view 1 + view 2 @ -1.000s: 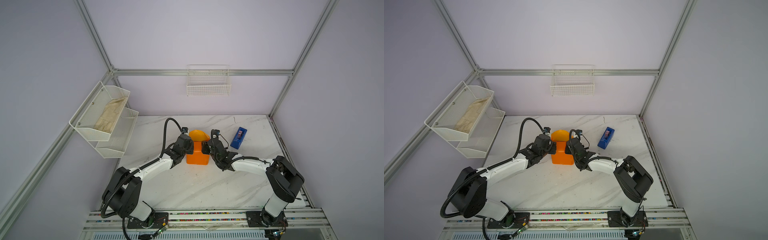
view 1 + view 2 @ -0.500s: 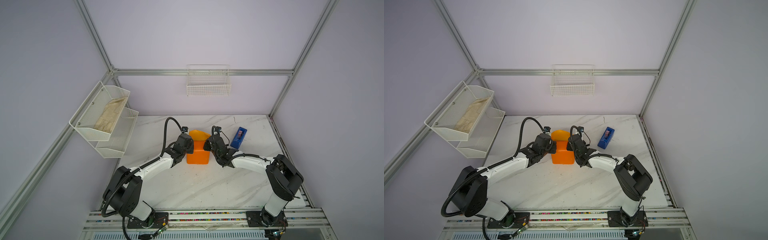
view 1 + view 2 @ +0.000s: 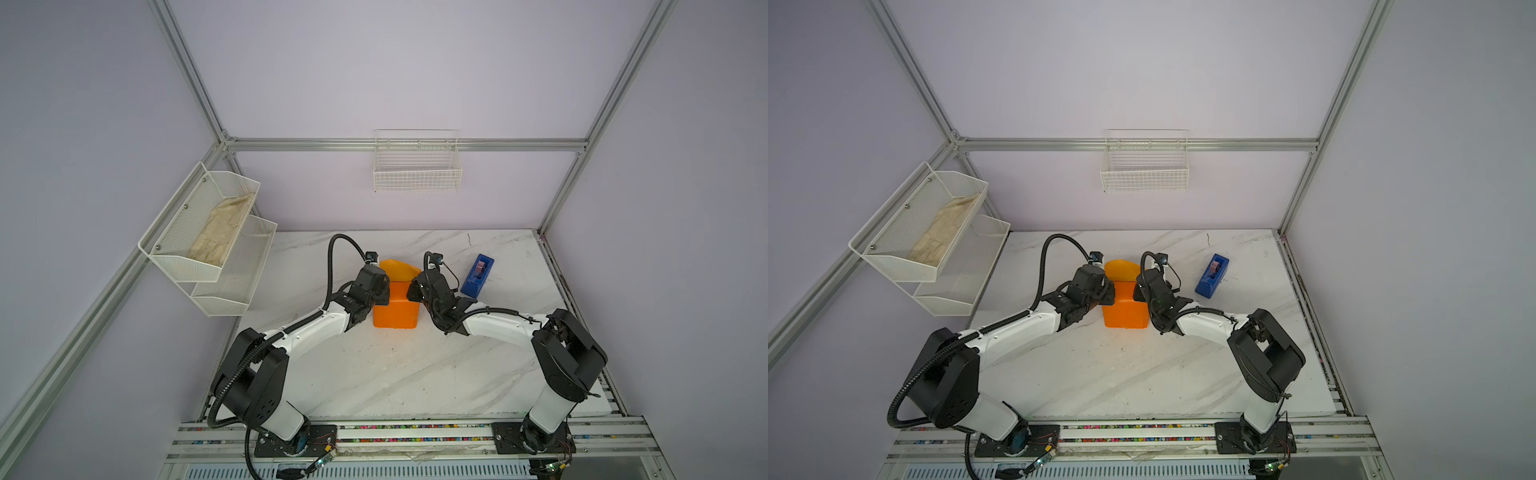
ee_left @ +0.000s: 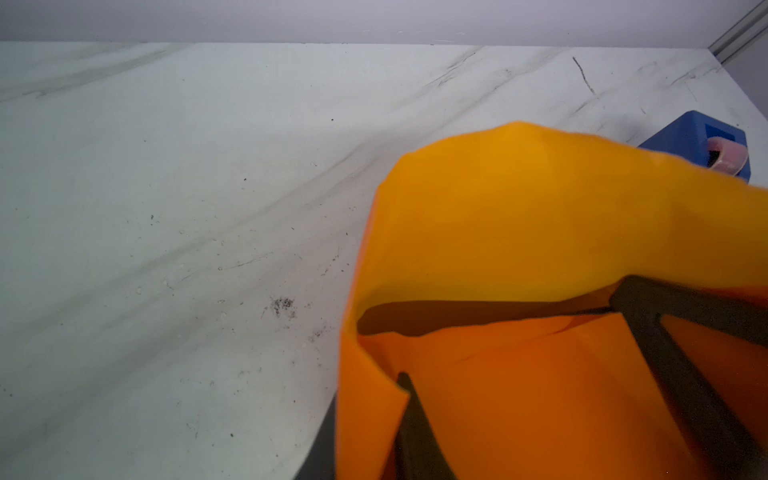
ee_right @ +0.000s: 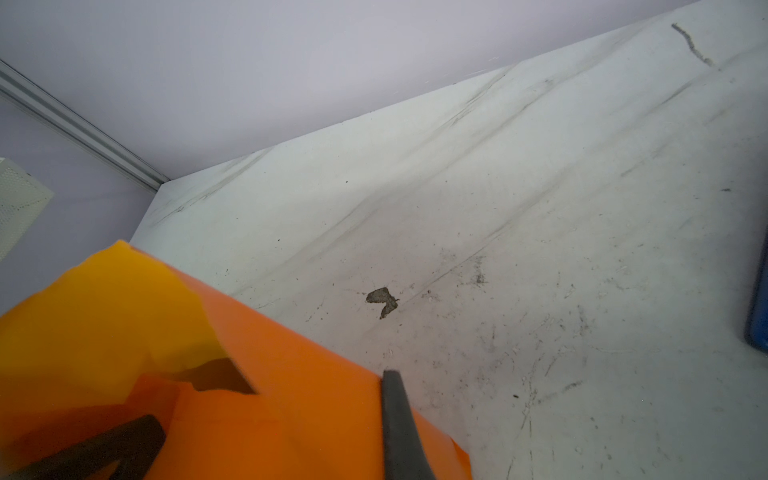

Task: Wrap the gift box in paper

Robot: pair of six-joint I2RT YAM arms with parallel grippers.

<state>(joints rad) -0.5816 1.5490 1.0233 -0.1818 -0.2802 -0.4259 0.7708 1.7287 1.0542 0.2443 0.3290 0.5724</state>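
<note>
At the middle of the white marble-patterned tabletop (image 3: pixel 374 374): large orange-yellow paper (image 3: pixel 395 309), folded into a boxy parcel. Rests flat, with a paler far flap standing up and curling over. Flanked by both arms in both top views. Left gripper (image 3: pixel 384 292) against the parcel's left side near the far corner; jaws closed onto the paper, one dark finger (image 4: pixel 681 353) lying over the orange top face and its partner tucked behind a loose side fold in the left wrist view. Right gripper (image 3: pixel 412 289) against the parcel's right side, directly opposite; jaws also closed onto the paper, one finger (image 5: pixel 395 419) at the outer orange edge and its partner hidden behind the paper in the right wrist view. Under the raised flap, a dark opening; gift box hidden by the wrapping, not identifiable. Just beyond the right gripper, apart from the parcel: blue plastic tape dispenser (image 3: pixel 477 275) holding a pinkish roll. On the back wall, a white wire basket (image 3: pixel 417 166). On the left wall, a white two-tier mesh shelf (image 3: pixel 183 266) holding a beige cloth (image 3: pixel 220 232).
</note>
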